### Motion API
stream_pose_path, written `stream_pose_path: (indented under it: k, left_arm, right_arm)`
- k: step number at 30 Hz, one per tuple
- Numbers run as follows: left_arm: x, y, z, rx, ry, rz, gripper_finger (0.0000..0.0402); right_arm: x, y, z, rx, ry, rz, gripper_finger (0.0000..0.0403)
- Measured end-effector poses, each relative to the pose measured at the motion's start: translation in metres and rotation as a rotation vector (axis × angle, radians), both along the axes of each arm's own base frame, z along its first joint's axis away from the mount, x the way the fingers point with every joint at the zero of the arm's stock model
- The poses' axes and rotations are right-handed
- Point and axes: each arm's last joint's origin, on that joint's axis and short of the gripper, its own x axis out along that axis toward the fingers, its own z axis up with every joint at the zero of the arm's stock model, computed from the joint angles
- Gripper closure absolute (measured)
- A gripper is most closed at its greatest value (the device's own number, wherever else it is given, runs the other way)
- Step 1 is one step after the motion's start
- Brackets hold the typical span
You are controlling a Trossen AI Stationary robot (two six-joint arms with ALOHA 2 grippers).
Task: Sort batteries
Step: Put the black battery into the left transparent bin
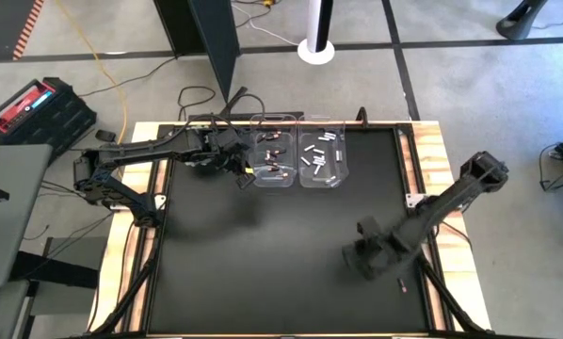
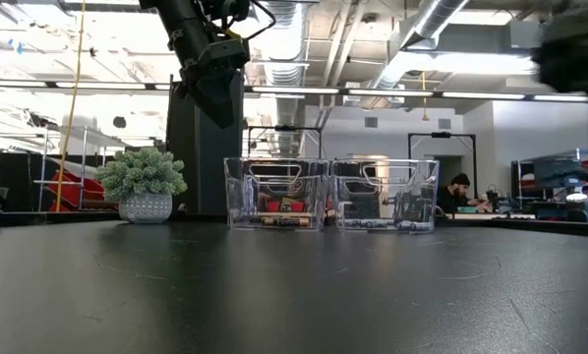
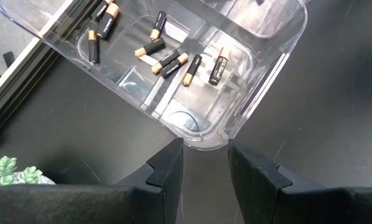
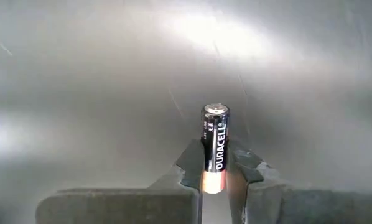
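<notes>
Two clear bins stand side by side at the mat's far edge. The left bin holds several dark copper-ended batteries. The right bin holds white batteries. My left gripper is open and hovers above the left bin's near corner, raised well over it in the low view. My right gripper is over the mat's near right part, shut on one dark Duracell battery. My right gripper pinches the battery between its two fingertips at the copper end. The battery lies along the fingers, and its dark body and silver cap stick out past the tips. It is lifted clear of the mat.
A small potted plant sits left of the bins by the far edge. A wooden frame borders the black mat, whose middle is bare. A person sits far off in the room.
</notes>
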Motion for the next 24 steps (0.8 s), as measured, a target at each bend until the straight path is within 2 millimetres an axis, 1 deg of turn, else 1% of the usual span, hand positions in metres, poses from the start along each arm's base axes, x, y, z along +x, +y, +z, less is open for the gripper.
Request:
stream_pose_path:
  k: [7, 10, 12, 17, 22, 24]
  left_arm:
    - [0.0, 0.0, 0.0, 0.001, -0.003, 0.0, 0.0281]
    - [0.0, 0.0, 0.0, 0.001, -0.003, -0.001, 0.0281]
    - [0.0, 0.0, 0.0, 0.006, -0.001, -0.008, 0.0281]
    - [0.001, 0.0, 0.001, 0.029, 0.002, -0.044, 0.0281]
    - [0.003, 0.001, 0.002, 0.054, -0.002, -0.077, 0.0281]
    - [0.003, 0.001, 0.002, 0.057, -0.001, -0.081, 0.0281]
  right_arm:
    - [0.039, -0.053, 0.019, -0.076, -0.152, 0.071, 0.0355]
    - [0.054, -0.075, 0.03, -0.097, -0.257, 0.082, 0.0355]
    - [0.063, -0.089, 0.039, -0.125, -0.297, 0.081, 0.0355]
    - [0.087, -0.124, 0.073, -0.222, -0.359, 0.087, 0.0355]
    - [0.112, -0.165, 0.108, -0.35, -0.388, 0.106, 0.0355]
    - [0.123, -0.182, 0.122, -0.385, -0.398, 0.141, 0.0355]
